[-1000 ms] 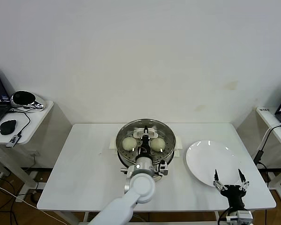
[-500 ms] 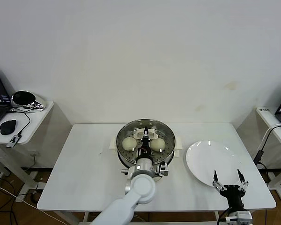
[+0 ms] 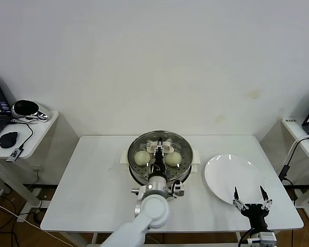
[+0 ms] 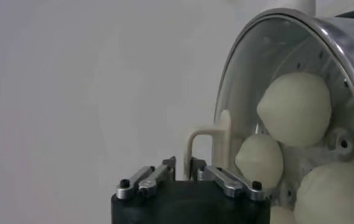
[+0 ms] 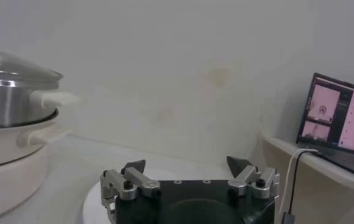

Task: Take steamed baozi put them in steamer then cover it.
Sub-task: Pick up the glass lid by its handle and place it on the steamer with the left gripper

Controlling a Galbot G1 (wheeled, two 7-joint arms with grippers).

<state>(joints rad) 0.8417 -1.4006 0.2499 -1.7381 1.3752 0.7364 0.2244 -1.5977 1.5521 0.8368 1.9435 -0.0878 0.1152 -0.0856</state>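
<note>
While the cover (image 3: 160,151) is sitting on the steamer (image 3: 135,172) at the middle of the counter (image 3: 92,180), the left hand (image 4: 183,172) is at the lid's cream handle (image 4: 208,141). In the left wrist view its fingers are standing almost together with the handle still between them; yet it looks as though the lid is being let go, not gripped.

Through the glass the steamed baozi (image 4: 295,108) are showing inside the pot, three clearly and the edge of a fourth at the lower rim of that view. The white plate (image 3: 233,177) to the right is lying bare, so the loading appears finished and the covering close to done.

To finish this well, the left hand is probably best drawn straight away from the handle without brushing it, since a sideways nudge could slide the lid off its seat. It is worth checking that the metal rim is sitting evenly all round; I cannot tell that from here.

The right hand (image 3: 253,204) is waiting at the near right edge of the counter by the plate, fingers spread wide and holding nothing.
</note>
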